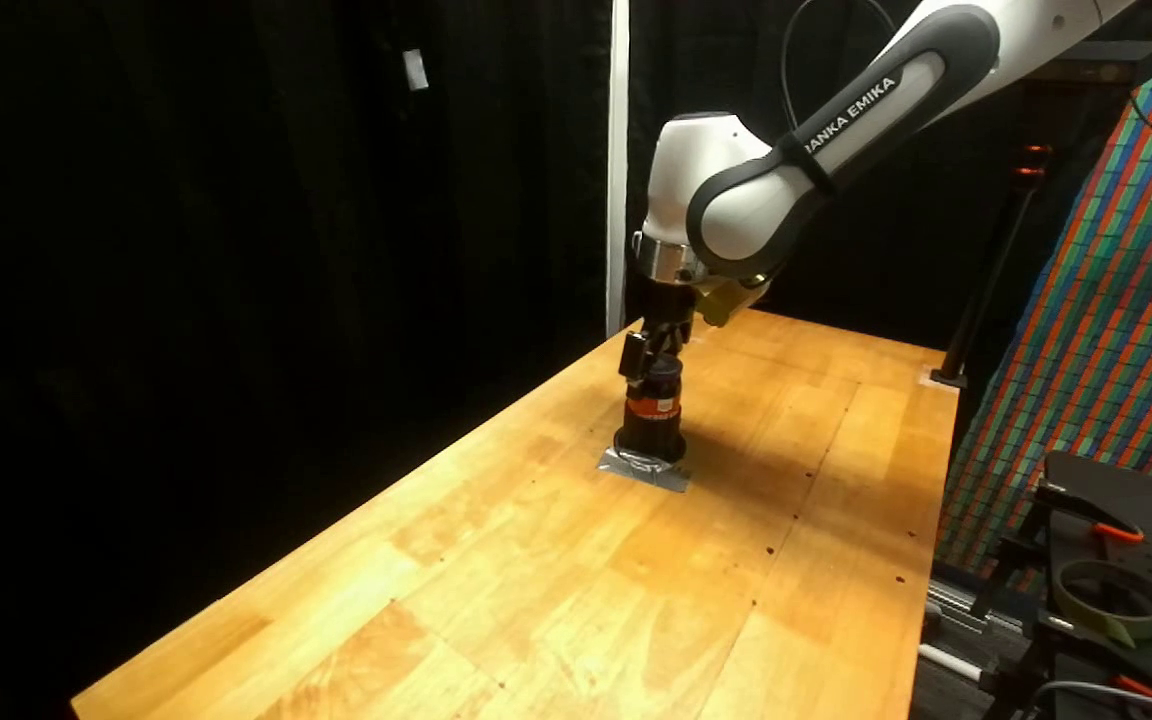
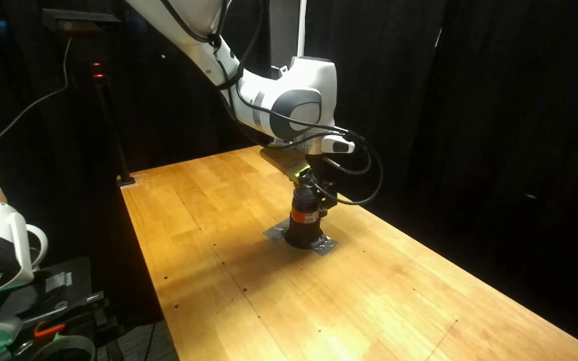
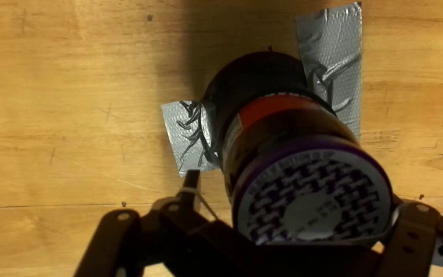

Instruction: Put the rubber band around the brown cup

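Note:
The brown cup is a dark, jar-like cylinder with an orange label band, upright on the table in both exterior views [image 1: 654, 409] [image 2: 304, 216]. The wrist view shows its purple-rimmed, pale patterned lid [image 3: 313, 215]. My gripper [image 3: 294, 192] is open, its fingers wide apart at either side of the lid. It also shows over the cup in both exterior views [image 1: 652, 352] [image 2: 315, 189]. The pale rubber band [image 3: 188, 189] loops over the left finger. A strand runs by the right finger and along the lid's lower edge. The right fingertip is partly hidden by the lid.
Grey tape [image 3: 338, 50] fixes the cup's base to the wooden table [image 1: 536, 600]. A black post [image 1: 986, 270] stands at the table's far corner. A side stand with a tape roll [image 1: 1111, 600] is beside the table. Black cables [image 2: 374, 175] hang from the wrist.

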Action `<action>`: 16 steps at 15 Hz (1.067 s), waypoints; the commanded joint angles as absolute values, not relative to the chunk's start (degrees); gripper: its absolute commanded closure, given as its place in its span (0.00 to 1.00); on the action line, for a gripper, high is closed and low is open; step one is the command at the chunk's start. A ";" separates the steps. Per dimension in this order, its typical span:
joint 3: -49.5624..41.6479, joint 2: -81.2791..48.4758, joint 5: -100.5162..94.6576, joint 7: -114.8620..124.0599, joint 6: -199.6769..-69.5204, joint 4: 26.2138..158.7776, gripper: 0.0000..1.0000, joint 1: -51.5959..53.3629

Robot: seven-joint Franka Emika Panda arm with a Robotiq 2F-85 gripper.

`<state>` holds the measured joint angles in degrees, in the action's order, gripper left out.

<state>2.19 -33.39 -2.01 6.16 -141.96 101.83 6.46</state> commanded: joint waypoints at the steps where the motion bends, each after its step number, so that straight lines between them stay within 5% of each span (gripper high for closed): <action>1: 2.25 -29.36 -0.36 6.03 -142.01 107.11 0.00 5.54; 16: 1.68 -23.27 -0.68 7.10 -144.66 115.85 0.00 5.46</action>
